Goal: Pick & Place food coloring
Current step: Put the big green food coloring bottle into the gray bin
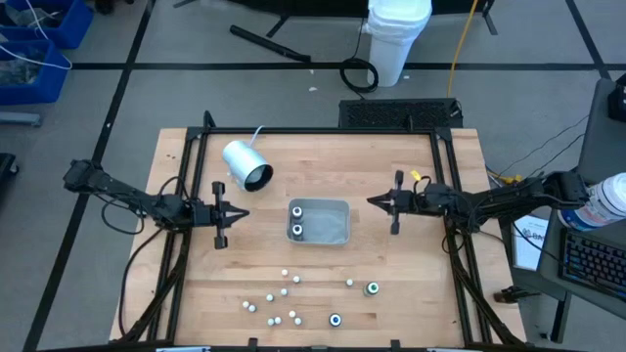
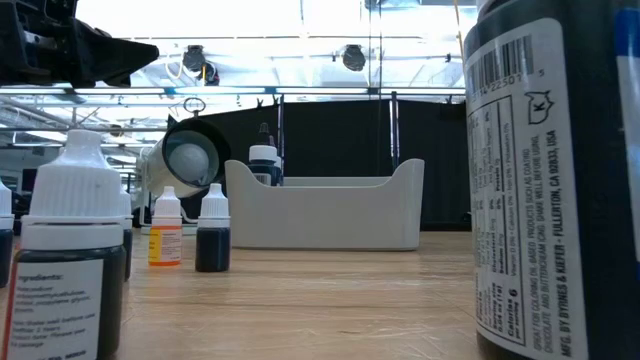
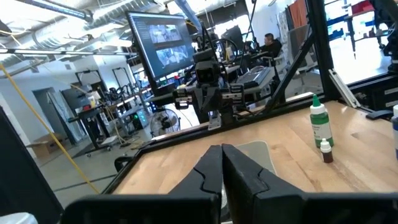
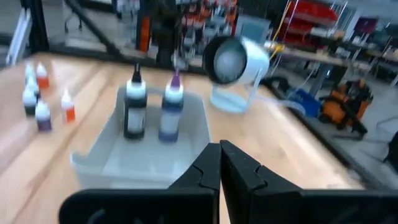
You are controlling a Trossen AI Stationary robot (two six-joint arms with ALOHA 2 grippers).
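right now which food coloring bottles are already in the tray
The two bottles standing side by side at the left end of the grey tray, one dark, one purple in the right wrist view. All the others stand on the table nearer the front edge.

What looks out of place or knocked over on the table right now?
The white-and-grey cylinder is a lamp standing upright on its base near the table's far left, open end facing the tray. Nothing looks knocked over or spilled: two bottles stand upright in the tray, and the loose food coloring bottles stand scattered along the near edge.
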